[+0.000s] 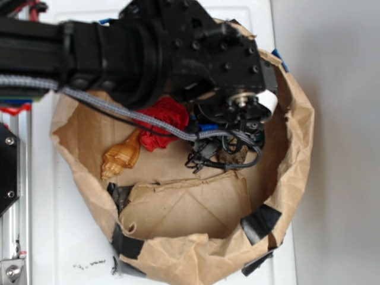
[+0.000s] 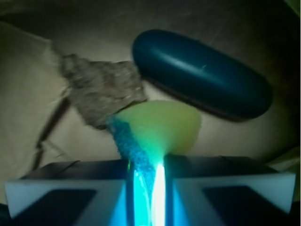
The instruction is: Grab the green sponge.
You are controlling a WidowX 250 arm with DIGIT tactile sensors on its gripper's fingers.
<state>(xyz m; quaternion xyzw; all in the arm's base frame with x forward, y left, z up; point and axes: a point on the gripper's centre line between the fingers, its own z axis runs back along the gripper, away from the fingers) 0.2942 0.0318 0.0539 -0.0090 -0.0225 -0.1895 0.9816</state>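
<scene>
Pinched between the two pads of the tool (image 2: 149,181), the green sponge (image 2: 160,127) is squeezed thin at the held end and fans out wide beyond it, which reads as soft foam giving under a firm closure. The jaws stand nearly together, with only the compressed sponge between them, yellow foam on the right and the dark green scouring layer along the left. That the grip sits on one end rather than across the middle probably follows from how the sponge lay among its neighbours, leaving only that edge free to reach.

Just behind the sponge, and seemingly touching its upper right edge, lies a glossy dark green capsule (image 2: 202,73), set diagonally. To the upper left a rough brown-grey lump (image 2: 101,87) sits close against the sponge's green edge; whether it touches cannot be told. All of this rests on crumpled brown paper.

From the exterior view, the arm (image 1: 136,53) reaches down into a brown paper bag (image 1: 297,119) with rolled-down walls, standing on a white surface (image 1: 71,249). The sponge itself is hidden there under the wrist. A red cloth (image 1: 163,122) and an amber-coloured figure (image 1: 122,155) lie in the bag to the left, well clear of the grasp.

The grab looks essentially made; lifting would confirm it.
</scene>
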